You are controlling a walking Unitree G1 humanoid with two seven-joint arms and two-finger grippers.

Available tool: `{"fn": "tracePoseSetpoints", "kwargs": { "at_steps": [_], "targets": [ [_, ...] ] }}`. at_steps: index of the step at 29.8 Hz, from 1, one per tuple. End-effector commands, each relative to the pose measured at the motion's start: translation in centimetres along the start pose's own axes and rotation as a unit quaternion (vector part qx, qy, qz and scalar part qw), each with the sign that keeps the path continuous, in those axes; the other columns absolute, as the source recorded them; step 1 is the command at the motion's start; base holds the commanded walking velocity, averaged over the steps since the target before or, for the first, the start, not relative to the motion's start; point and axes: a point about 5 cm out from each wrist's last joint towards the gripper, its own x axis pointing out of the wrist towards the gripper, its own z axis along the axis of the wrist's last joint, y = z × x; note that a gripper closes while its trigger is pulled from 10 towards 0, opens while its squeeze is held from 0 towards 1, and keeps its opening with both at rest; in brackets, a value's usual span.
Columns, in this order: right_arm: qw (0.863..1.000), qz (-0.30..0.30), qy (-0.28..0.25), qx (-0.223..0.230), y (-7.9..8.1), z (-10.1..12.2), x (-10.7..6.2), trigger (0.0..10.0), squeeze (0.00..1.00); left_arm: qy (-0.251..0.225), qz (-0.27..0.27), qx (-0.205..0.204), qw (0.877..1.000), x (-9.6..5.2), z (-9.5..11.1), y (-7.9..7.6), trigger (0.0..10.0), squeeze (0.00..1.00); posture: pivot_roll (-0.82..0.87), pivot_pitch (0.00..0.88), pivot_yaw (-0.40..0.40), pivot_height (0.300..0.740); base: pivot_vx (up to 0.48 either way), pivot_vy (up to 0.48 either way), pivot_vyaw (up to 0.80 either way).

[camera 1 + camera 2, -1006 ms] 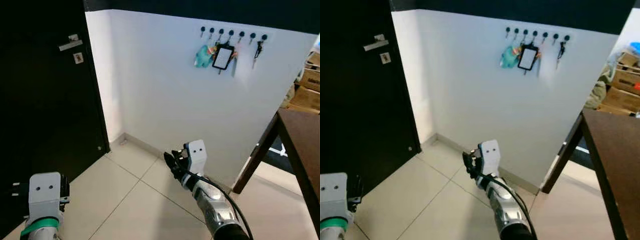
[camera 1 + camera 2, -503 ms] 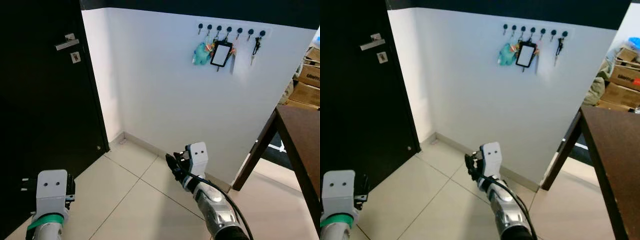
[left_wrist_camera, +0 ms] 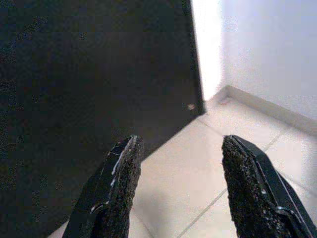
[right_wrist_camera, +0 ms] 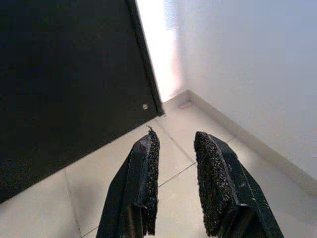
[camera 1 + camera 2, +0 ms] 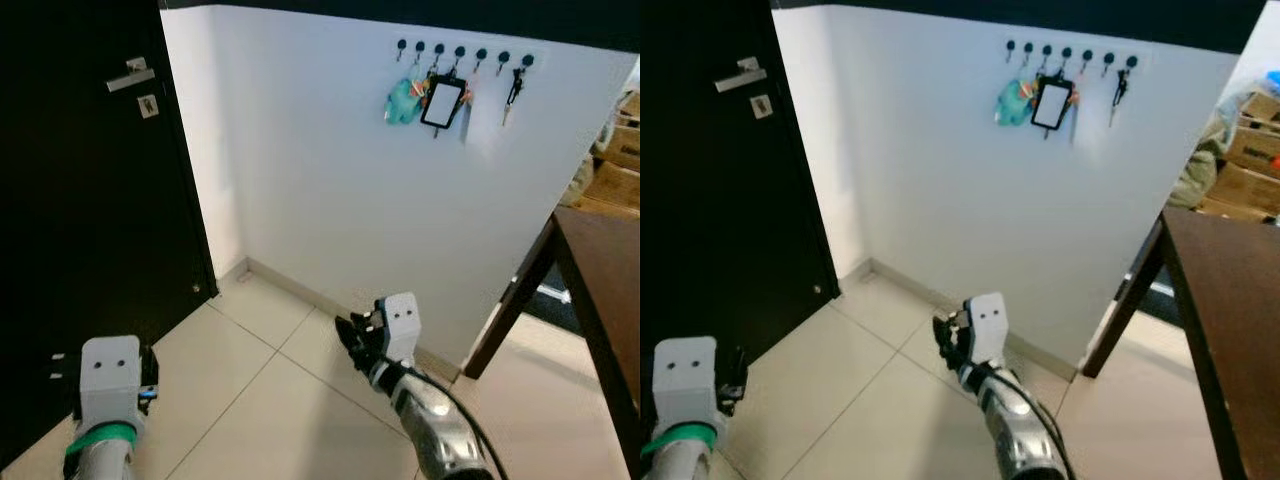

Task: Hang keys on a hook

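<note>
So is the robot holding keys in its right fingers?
No, the right fingers have only a bare gap between them, with nothing but floor showing through.

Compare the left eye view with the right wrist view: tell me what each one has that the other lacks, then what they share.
Left eye view alone: the row of hooks high on the white wall, hung with a teal toy, a card holder and keys; the door handle; a brown table; the left gripper, low by the door.

Right wrist view alone: the right gripper seen close along its rough black fingers, a gap between them and nothing held.

Both: the dark door, the white wall, the tiled floor.
</note>
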Motion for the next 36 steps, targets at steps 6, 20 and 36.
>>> {"fn": "tracePoseSetpoints", "kwargs": {
  "at_steps": [6, 20, 36],
  "targets": [
    [1.0, -0.007, 0.022, 0.014, 0.5, -0.9, -0.6, 10.0, 0.0, 0.008, -0.002, 0.019, 1.0, 0.6, -0.4, 0.5, 10.0, 0.0, -0.1, 0.074, 0.085, 0.74, 0.0, 0.0, 0.0],
    [0.999, -0.013, 0.025, 0.024, -0.1, -1.1, -0.9, 10.0, 0.0, 0.02, -0.027, 0.034, 0.999, 1.0, -0.8, 0.0, 10.0, 0.0, -0.1, 0.099, 0.081, 0.74, 0.0, 0.0, 0.0],
    [0.999, -0.013, 0.034, 0.021, -0.3, -0.8, -0.7, 10.0, 0.0, 0.015, -0.026, 0.025, 0.999, 1.2, -0.6, -0.3, 10.0, 0.0, -0.1, 0.125, 0.084, 0.74, 0.0, 0.0, 0.0]
  ]
}}
